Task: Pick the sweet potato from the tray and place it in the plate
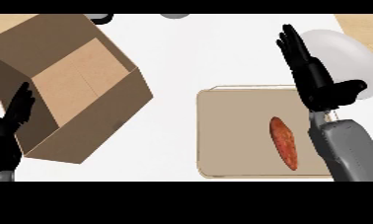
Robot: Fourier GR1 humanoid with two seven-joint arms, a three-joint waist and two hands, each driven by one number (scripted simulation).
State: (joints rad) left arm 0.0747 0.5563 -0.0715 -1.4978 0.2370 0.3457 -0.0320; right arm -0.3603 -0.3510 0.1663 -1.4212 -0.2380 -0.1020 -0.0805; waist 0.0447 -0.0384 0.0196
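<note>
An orange-red sweet potato (284, 142) lies lengthwise on the beige tray (233, 134), toward its right side. Beyond the tray's far right corner sits a white plate (336, 49), partly covered by my right hand. My right hand (315, 77) hovers over the tray's far right edge, open with fingers straight and pointing away. It is above and beyond the sweet potato, not touching it. At the lower left edge my left hand (15, 119) rests open, fingers up, in front of the cardboard box.
A large open cardboard box (73, 85) fills the left side of the white counter (189, 55). Two grey objects (173, 16) peek in at the far edge. A wooden strip (357, 25) shows at the far right.
</note>
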